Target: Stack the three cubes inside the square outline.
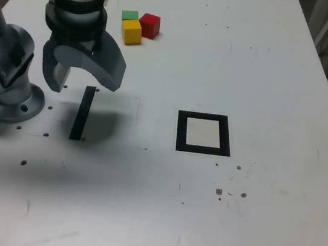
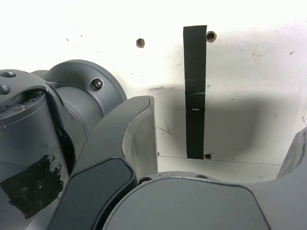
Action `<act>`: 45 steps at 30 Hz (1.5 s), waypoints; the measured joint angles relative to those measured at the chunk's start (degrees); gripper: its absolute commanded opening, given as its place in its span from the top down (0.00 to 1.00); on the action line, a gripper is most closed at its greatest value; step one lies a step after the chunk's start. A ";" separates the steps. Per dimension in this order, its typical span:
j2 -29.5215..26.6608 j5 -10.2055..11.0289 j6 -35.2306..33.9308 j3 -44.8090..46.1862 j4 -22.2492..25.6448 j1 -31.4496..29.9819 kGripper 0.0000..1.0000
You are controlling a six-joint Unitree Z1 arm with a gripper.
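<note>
The three cubes sit in a tight cluster on the white table [image 1: 267, 82], well beyond the gripper [image 1: 78, 83] toward the far edge and a little to the exterior view's right of it. The yellow cube [image 1: 131, 31] is the nearest of the three to the gripper; the red cube [image 1: 149, 25] is just beside it on the exterior view's right, and the green cube [image 1: 129, 15] lies behind the yellow one, touching or nearly touching it. None is stacked; each rests on the table.

The square outline [image 1: 204, 133] lies flat, well apart from the gripper on the exterior view's right and somewhat nearer the camera, its cream centre bare.

The gripper points downward with its jaws spread wide and nothing between them. Directly beneath and just in front of it lies a narrow black strip [image 1: 82, 113], which the wrist view shows between the two fingers [image 2: 139, 129]. The arm's grey base [image 1: 5, 97] stands just beside the gripper on the exterior view's left.
</note>
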 measured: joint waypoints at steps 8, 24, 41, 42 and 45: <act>-0.22 0.11 0.00 0.04 0.02 0.00 0.01; -0.80 2.12 0.61 -0.73 -0.77 0.00 0.01; 0.81 5.65 7.08 -4.44 -1.35 9.73 0.01; 1.00 5.71 7.79 -4.89 -1.24 10.77 0.01; 2.14 5.76 9.48 -6.54 -0.85 13.72 0.01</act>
